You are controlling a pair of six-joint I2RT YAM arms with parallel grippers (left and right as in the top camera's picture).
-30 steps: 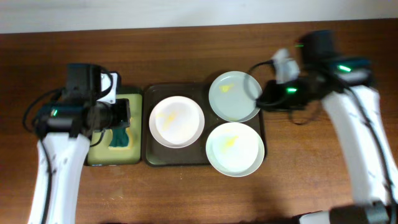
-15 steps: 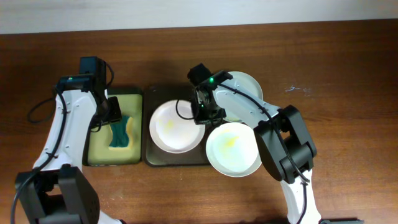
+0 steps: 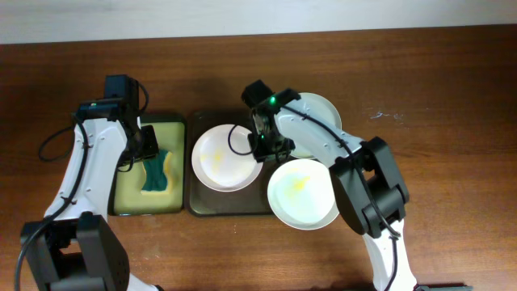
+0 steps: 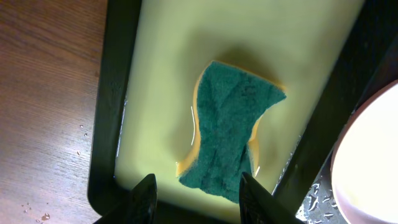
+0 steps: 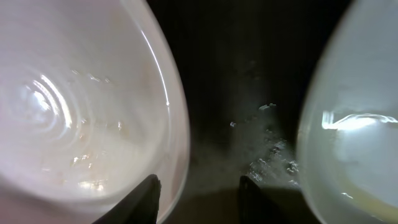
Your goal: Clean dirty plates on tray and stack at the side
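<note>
my left gripper (image 4: 199, 193) hangs with jaws spread and empty just over the green sponge (image 4: 230, 134), in the small yellow-lined tray (image 3: 125, 194) left of the tray (image 3: 230, 204), and the sponge's long axis runs straight away from my fingertips. on the tray's left half lies a white plate (image 3: 222, 158). my right gripper (image 5: 199, 199) is released at its right rim, one finger over the plate's inside and one over bare tray, so this arm is nearer to lift it, with the pale plate (image 3: 321, 109) and the second white plate (image 3: 303, 194) on the tray's right half.
</note>
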